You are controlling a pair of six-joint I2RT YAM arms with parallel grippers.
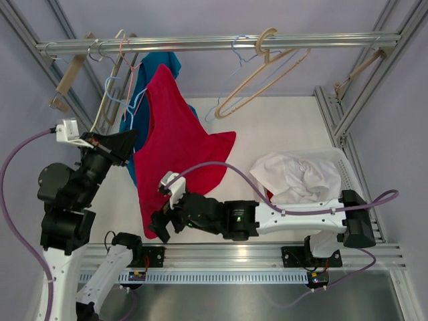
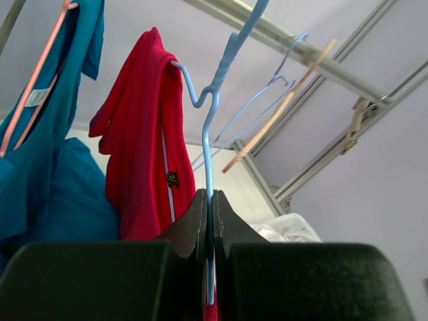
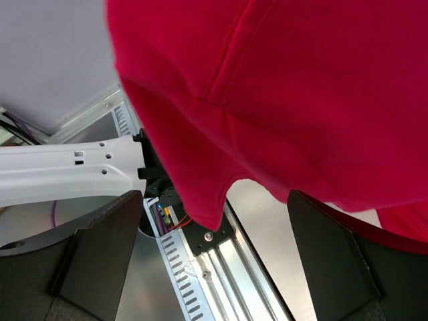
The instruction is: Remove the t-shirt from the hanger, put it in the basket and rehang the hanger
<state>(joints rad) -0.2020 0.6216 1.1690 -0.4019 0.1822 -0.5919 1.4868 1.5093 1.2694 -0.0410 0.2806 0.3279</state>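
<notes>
A red t-shirt hangs off a light blue wire hanger, which is off the rail. My left gripper is shut on the hanger's wire stem; in the left wrist view the jaws pinch the wire, with the red t-shirt draped over the hanger's left side. My right gripper is open at the shirt's lower hem. In the right wrist view the red fabric hangs down between the wide-open fingers, and its corner dips into the gap without being pinched.
A teal shirt on a pink hanger hangs from the metal rail, just behind the red one. Beige hangers hang at the rail's right, and a wooden one at its left. A white bin with white clothes stands at the right.
</notes>
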